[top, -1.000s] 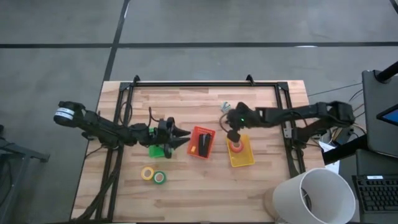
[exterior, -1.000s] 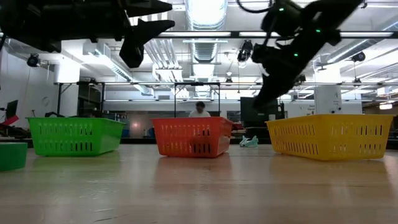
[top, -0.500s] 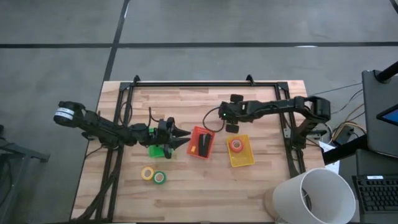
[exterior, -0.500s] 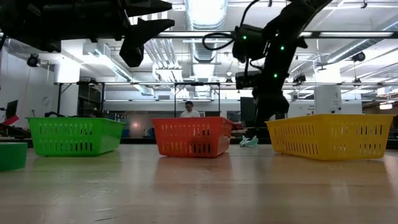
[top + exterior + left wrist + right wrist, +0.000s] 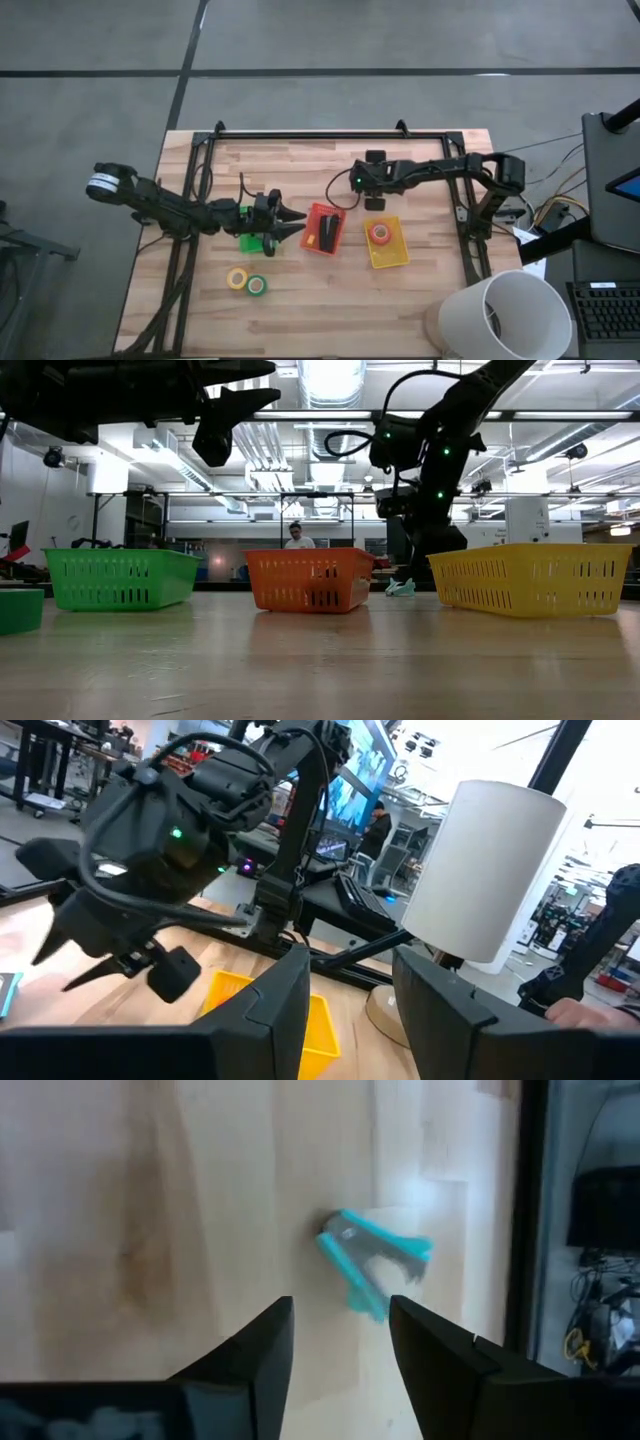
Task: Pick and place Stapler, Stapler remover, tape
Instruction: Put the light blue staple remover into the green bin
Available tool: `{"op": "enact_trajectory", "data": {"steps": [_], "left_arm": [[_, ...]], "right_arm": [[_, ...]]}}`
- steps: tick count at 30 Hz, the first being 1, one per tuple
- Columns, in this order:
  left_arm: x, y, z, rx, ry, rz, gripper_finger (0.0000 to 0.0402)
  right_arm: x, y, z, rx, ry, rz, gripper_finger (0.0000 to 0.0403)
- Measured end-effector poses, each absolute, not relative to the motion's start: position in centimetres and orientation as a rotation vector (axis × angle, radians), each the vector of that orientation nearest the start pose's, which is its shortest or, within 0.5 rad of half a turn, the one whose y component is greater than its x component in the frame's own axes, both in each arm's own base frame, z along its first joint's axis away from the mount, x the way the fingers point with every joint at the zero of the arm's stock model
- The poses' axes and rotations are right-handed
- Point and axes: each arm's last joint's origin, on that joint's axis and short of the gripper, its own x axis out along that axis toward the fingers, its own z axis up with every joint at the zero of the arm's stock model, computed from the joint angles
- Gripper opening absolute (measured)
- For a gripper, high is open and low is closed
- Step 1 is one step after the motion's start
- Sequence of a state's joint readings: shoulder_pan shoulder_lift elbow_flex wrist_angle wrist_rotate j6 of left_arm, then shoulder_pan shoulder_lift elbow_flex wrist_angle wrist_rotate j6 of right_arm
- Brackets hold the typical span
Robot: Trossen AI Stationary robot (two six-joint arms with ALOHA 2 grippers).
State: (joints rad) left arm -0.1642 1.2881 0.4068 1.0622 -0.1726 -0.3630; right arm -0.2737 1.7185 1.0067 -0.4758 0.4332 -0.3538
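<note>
— Wooden desk [image 5: 300, 300] from above: what sits on it?

— Three small bins in a row. A green bin [image 5: 252, 241] on the left, a red bin [image 5: 324, 229] in the middle, a yellow bin [image 5: 387, 243] on the right. The black stapler [image 5: 329, 233] lies in the red bin, and an orange tape roll [image 5: 379, 233] lies in the yellow one. Two more tape rolls, a yellow roll [image 5: 237, 279] and a green roll [image 5: 257, 286], lie side by side on the bare wood near the front edge, below the green bin.

— And the staple remover?

— The teal remover [image 5: 373, 1259] lies on the wood towards the back of the desk. In the right wrist view it sits just ahead of the gap between that arm's fingers.

— So the right gripper is there?

— Yes, the right gripper [image 5: 372, 180] hangs above the desk behind the red and yellow bins, pointing down, fingers spread apart with nothing between them.

— The left one?

— The left gripper [image 5: 296, 220] is held over the space between the green and red bins, fingers parted and empty. Its wrist camera looks across at the right arm and a white lampshade [image 5: 488, 870].
</note>
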Motion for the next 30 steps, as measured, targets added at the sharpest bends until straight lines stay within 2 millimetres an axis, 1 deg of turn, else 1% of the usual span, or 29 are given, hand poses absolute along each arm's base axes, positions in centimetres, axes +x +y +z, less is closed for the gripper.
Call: {"op": "enact_trajectory", "data": {"steps": [7,14,17,25,30], "left_arm": [[24.1,-3.5,22.4,-0.392,-0.178,-0.024,0.0147],[24.1,-3.5,22.4,-0.391,-0.178,-0.025,0.0147],[24.1,-3.5,22.4,-0.389,-0.178,-0.025,0.0147],[24.1,-3.5,22.4,-0.384,-0.179,-0.023,0.0147],[24.1,-3.5,22.4,-0.381,-0.181,-0.023,0.0147]], "right_arm": [[30.4,-10.8,15.6,-0.417,1.311,-0.403,0.0161],[30.4,-11.7,13.9,-0.488,1.398,-0.348,0.0155],[30.4,-11.9,13.3,-0.487,1.418,-0.342,0.0149],[30.4,-12.1,13.3,-0.558,1.446,-0.379,0.0129],[30.5,-12.1,13.3,-0.582,1.442,-0.370,0.0113]]}}
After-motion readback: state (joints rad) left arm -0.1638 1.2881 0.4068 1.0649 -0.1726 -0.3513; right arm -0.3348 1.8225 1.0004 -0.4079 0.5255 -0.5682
